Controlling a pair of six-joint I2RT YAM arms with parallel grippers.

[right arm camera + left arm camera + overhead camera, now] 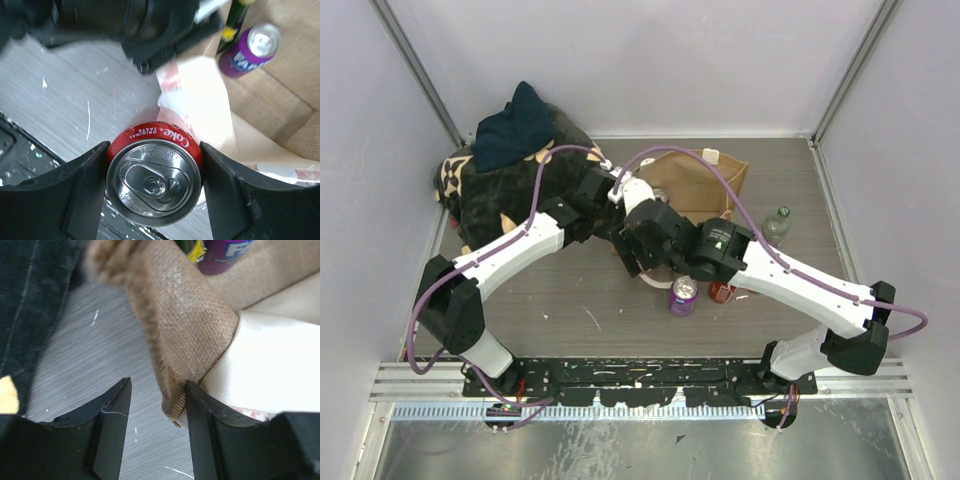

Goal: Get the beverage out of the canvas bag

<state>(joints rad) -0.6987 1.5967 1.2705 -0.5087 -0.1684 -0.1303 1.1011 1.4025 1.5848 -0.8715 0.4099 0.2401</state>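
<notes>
A red Coke can [155,182] is clamped between the two black fingers of the right gripper [154,150]. Its silver top and ring-pull face the wrist camera, and white "Original Taste" lettering runs along its rim. The can is outside the bag [270,100], above the grey table [60,90], with the bag's pale panel at its 1 o'clock. Further off at 1 o'clock, within the tan bag's open mouth, sit a purple can [250,47] and a dark bottle [234,20], which the frame's top edge cuts off.

The left gripper [157,385] is parted. The bag's brown woven rim lies between its fingers, touching only one. A black bundle [30,300] lies at its 10 o'clock.

From above, the crossed arms hide the Coke can. In the right wrist view the left gripper is only a dark blur at 12 o'clock.
</notes>
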